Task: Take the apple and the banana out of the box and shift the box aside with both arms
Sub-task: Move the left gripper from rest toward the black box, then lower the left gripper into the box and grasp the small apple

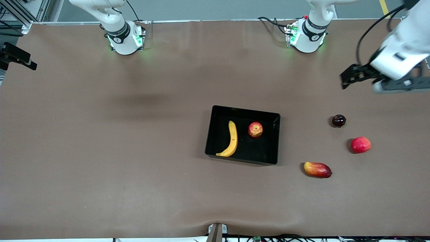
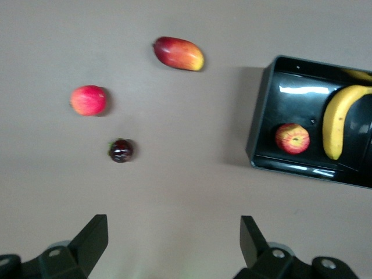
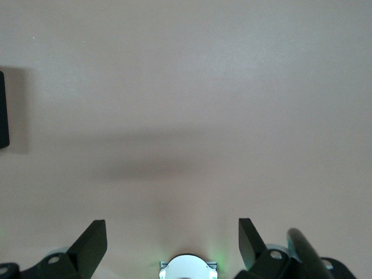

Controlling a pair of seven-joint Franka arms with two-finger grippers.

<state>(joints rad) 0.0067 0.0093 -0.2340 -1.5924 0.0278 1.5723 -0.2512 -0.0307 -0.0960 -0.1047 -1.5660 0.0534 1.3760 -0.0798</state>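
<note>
Lying inside the box [image 1: 242,135], the banana [image 1: 230,139] and the apple [image 1: 255,129] are apart from each other, the banana toward the right arm's end and the apple toward the left arm's end. The box sits about mid-desk [image 1: 100,151].

The left tool [image 2: 171,247] hangs in the air over the desk at the left arm's end, its fingers wide apart and holding nothing. The right tool [image 3: 171,244] also stands open and empty over bare desk near its own base.

I judge both fruits light and firm. The apple is round and may roll, so a grip across its middle seems best. The banana is long and curved; taking it at mid-length should keep it balanced. The glossy box looks stiff but slippery, and its upright walls give each arm a rim to pinch.

Three other fruits [image 1: 338,120] lie toward the left arm's end. Toward the right arm's end the desk has more open room for the box.
</note>
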